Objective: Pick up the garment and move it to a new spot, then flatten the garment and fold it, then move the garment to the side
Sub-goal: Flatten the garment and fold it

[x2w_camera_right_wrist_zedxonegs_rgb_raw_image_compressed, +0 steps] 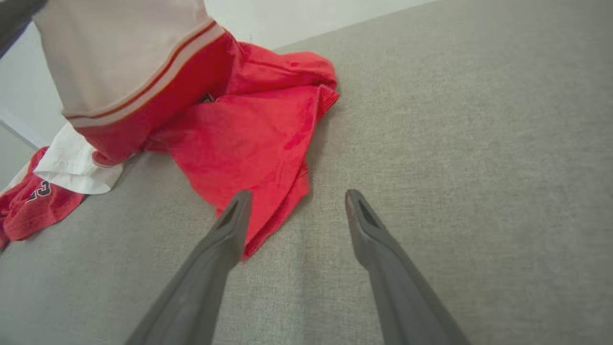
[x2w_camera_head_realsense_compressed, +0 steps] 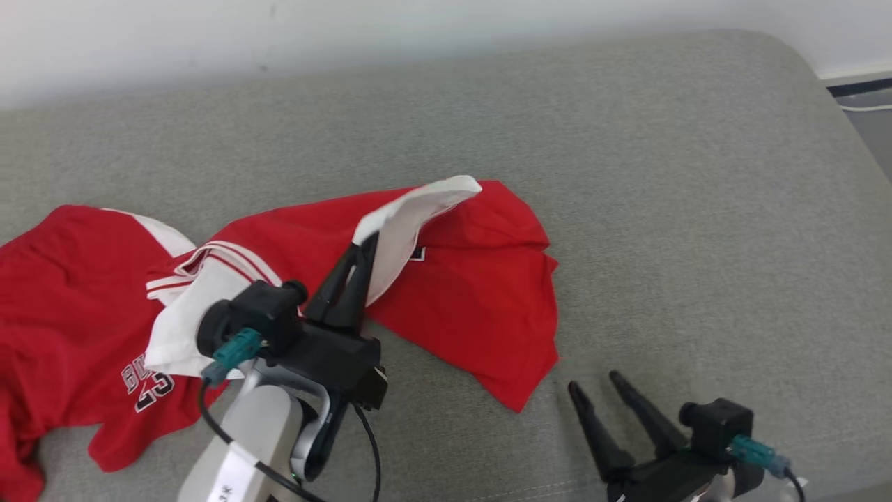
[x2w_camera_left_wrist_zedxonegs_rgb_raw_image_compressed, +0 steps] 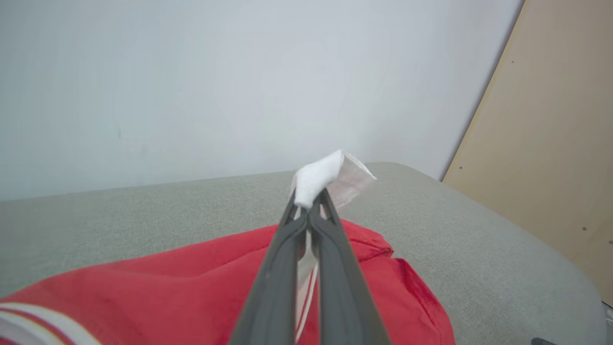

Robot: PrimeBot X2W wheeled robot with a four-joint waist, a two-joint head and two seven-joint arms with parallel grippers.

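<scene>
The garment (x2w_camera_head_realsense_compressed: pixel 460 293) is a red jersey with white trim and a number print, lying rumpled across the left and middle of the grey couch. My left gripper (x2w_camera_head_realsense_compressed: pixel 366 240) is shut on a white edge of the garment (x2w_camera_left_wrist_zedxonegs_rgb_raw_image_compressed: pixel 316 179), holding that part lifted above the seat while the rest drapes down. In the right wrist view the lifted white panel hangs at the upper left and the garment's (x2w_camera_right_wrist_zedxonegs_rgb_raw_image_compressed: pixel 249 139) red corner lies on the cushion. My right gripper (x2w_camera_head_realsense_compressed: pixel 596 382) stands open low at the right, its fingertips (x2w_camera_right_wrist_zedxonegs_rgb_raw_image_compressed: pixel 352 196) just off that red corner, holding nothing.
A grey couch cushion (x2w_camera_head_realsense_compressed: pixel 697 209) stretches to the right and back of the garment. A white wall (x2w_camera_head_realsense_compressed: pixel 279 35) runs behind it. A beige panel (x2w_camera_left_wrist_zedxonegs_rgb_raw_image_compressed: pixel 550 143) stands beyond the couch's end, and the floor (x2w_camera_head_realsense_compressed: pixel 867 111) shows at the far right.
</scene>
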